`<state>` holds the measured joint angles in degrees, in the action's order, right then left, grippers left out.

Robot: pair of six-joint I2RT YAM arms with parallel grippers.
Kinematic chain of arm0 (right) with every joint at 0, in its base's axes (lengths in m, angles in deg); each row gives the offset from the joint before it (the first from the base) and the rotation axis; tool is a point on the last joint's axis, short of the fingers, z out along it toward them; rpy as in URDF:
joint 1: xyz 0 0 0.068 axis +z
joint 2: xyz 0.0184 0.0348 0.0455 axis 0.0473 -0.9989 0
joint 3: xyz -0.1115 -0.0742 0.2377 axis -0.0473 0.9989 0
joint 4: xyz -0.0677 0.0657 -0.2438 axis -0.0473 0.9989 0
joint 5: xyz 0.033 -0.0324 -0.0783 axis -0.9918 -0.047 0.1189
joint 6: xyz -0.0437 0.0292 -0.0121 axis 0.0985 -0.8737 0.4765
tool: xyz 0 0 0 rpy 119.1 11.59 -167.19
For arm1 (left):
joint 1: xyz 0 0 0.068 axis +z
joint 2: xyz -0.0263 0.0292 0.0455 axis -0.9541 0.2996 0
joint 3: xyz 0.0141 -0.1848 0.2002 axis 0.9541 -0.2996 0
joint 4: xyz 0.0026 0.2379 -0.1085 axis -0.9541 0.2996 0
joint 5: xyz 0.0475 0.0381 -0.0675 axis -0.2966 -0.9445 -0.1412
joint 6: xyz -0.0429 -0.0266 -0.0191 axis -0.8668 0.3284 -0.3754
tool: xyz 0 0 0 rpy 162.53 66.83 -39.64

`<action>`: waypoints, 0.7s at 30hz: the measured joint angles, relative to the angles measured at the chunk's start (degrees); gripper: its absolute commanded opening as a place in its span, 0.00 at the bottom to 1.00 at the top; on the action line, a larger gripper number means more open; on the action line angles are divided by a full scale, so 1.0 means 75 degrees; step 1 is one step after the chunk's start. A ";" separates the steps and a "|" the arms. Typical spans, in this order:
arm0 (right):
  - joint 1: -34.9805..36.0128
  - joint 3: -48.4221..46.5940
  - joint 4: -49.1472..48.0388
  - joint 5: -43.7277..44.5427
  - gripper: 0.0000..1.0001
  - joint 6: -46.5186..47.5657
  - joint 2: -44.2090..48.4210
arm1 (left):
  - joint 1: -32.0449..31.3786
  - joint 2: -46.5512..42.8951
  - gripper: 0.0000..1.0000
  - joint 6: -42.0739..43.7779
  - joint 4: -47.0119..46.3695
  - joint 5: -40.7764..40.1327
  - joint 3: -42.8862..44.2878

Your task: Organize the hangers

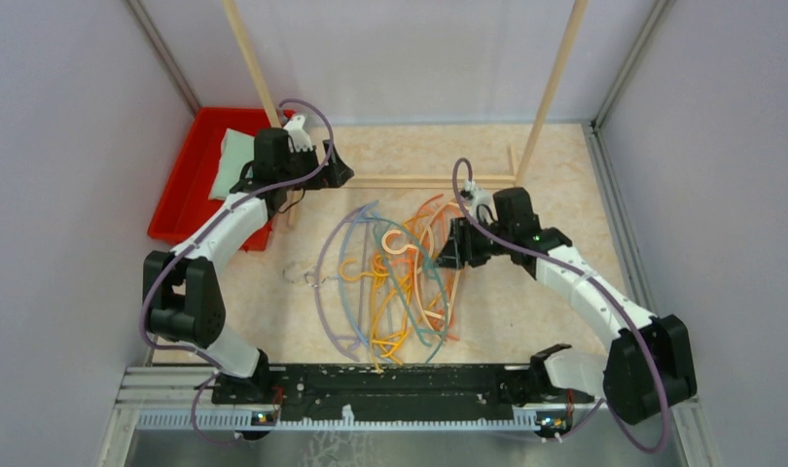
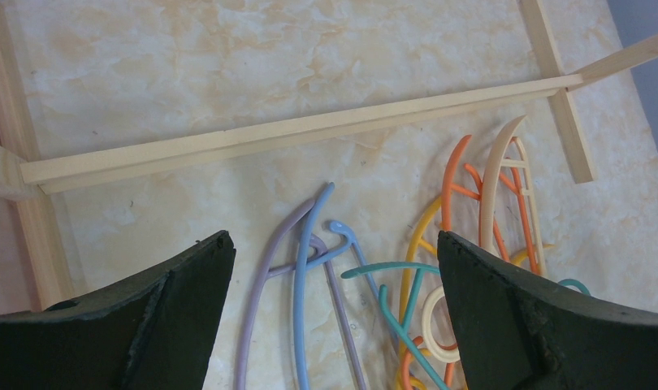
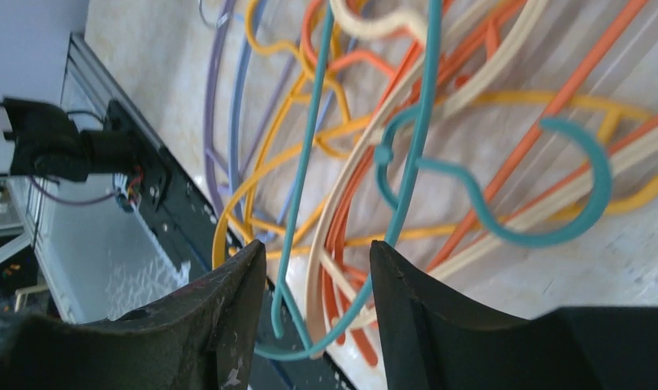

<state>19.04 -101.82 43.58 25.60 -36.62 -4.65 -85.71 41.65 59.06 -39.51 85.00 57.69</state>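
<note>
1. The hangers [image 1: 395,282] lie in a tangled heap on the table [image 1: 565,165], between the two arms and nearer the right one. So many strands cross that they cannot be counted with certainty.
2. In the left wrist view the lower parts of the hangers are cut off by the picture's edge and by the two dark fingers.
3. The right wrist view shows only a close slice of the heap. Where each strand ends is hard to follow there.
4. A small pale hook-like thing [image 1: 301,273] lies just left of the heap, too faint to identify.
5. The left arm covers part of a red tray [image 1: 191,185] and of the pale green item [image 1: 230,161] in it.
6. The hangers lie flat, with their long axes running roughly from the arms' bases toward the wooden rack frame [image 2: 293,134].
7. The lavender hanger [image 1: 324,282] and light blue hanger [image 1: 343,272] bow out to the left, and their far tips stop short of the frame's bottom bar.
8. The left gripper [image 2: 334,240] is spread wide above the left end of the frame's bottom bar and grips nothing.
9. The right gripper [image 3: 318,248] is half spread, with its fingers above the teal hanger [image 3: 407,162]. A gap shows between the fingers, so no pinch is visible.
</note>
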 measured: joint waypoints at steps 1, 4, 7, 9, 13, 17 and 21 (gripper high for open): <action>0.0044 0.0236 0.0061 -0.0020 0.51 -0.0015 0.0189 | 0.0000 0.0000 0.99 0.0015 0.0023 -0.0050 -0.0003; 0.0114 0.0935 0.0152 -0.0117 0.50 -0.0160 0.0866 | 0.0000 0.0000 0.99 0.0020 0.0055 -0.0166 -0.0006; 0.0119 0.1475 0.0189 -0.0271 0.49 -0.0312 0.1428 | -0.0003 0.0000 0.99 0.0009 0.0050 -0.0221 -0.0058; 0.0122 0.1737 0.0175 -0.0364 0.49 -0.0376 0.1568 | -0.0020 0.0000 0.99 -0.0026 0.0047 -0.0277 -0.0146; 0.0122 0.2302 0.0055 -0.0472 0.49 -0.0536 0.1574 | -0.0125 0.0003 0.99 -0.0050 0.0052 -0.0376 -0.0306; 0.0128 0.2687 -0.0090 -0.0487 0.48 -0.0685 0.1565 | -0.0219 0.0003 0.99 -0.0061 0.0050 -0.0455 -0.0376; 0.0128 0.2862 -0.0420 -0.0545 0.48 -0.0799 0.1448 | -0.0254 0.0003 0.99 -0.0073 0.0041 -0.0565 -0.0501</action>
<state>20.01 -80.36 40.44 21.51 -42.61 6.21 -87.61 41.67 58.51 -39.20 80.76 53.93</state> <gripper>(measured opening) 0.484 0.996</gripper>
